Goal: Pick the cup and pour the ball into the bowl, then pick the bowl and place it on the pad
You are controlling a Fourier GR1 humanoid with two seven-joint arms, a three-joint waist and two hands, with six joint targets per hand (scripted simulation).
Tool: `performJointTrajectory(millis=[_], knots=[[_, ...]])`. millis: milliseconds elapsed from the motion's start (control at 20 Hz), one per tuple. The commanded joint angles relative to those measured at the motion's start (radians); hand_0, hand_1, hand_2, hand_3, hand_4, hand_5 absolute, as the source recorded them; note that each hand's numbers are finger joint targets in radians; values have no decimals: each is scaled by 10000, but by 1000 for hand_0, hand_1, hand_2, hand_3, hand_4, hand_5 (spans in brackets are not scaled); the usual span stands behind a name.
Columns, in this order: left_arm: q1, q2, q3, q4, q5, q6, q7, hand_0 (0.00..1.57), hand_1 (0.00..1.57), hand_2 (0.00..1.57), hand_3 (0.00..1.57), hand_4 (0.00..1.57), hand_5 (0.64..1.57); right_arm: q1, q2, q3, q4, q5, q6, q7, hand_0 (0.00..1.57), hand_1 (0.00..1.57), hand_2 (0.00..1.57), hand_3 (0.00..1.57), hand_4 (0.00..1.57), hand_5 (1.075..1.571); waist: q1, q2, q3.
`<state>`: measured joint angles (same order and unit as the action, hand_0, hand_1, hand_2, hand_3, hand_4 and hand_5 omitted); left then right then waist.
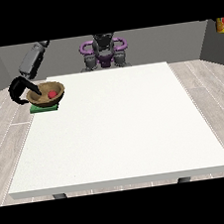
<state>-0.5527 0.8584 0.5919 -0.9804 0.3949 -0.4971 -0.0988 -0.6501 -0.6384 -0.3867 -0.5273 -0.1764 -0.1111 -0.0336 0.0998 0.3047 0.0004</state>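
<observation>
Upper left of the frame, at the white table's [117, 133] far left edge: the brown wooden bowl [45, 94] sits on the flat green square pad [44, 108], and the small red ball [52, 94] lies inside the bowl. The black hand at the view's left [22, 89] is right at the bowl, fingers curled round its left rim, one dark finger reaching down inside. The grey forearm [32, 59] slants up above it. The cup shows in part at the top right edge, with a sliver of the other hand.
</observation>
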Motion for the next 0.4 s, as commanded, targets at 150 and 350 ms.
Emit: performJointTrajectory(millis=[150,350], knots=[[348,-957,-580,-1137,51,664,556,0,0,0,0,1190,1569,59,-358,494,608,485,695,314,0,0,0,0,0,1407,55,-785,7],[590,-817,-685,10,-407,594,400,0,0,0,0,1190,1569,-640,-502,996,-342,667,814,1817,0,0,0,0,200,1375,-481,-2023,-20]])
